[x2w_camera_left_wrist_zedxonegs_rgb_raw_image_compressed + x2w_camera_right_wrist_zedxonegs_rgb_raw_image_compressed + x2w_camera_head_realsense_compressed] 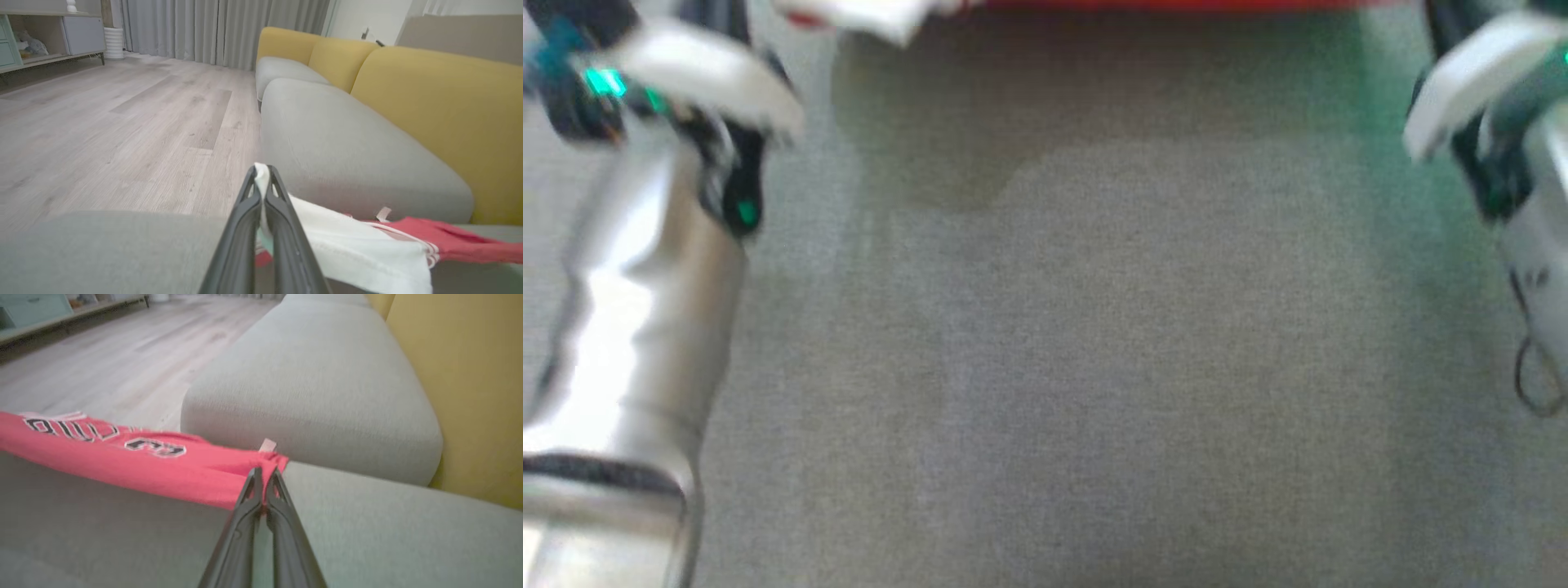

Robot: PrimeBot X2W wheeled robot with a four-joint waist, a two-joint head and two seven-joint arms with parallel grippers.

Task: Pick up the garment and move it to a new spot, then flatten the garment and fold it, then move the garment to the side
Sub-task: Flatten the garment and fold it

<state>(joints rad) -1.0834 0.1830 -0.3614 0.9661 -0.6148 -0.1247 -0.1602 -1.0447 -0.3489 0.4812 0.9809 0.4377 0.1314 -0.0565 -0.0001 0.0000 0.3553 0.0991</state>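
Head view, blurred: the garment point(874, 15) shows as a white and red strip at the top edge of the picture, held up above the grey cushion point(1094, 327). Left wrist view: the left gripper point(263, 173) has its jaws pinched together on the garment's white part, above the cushion. Right wrist view: the right gripper point(263, 475) has its jaws clamped on the garment's red edge, just over the cushion.

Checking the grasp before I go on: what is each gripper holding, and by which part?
Both hold the garment: the left gripper pinches a white edge, the right gripper a red edge near the small tag.
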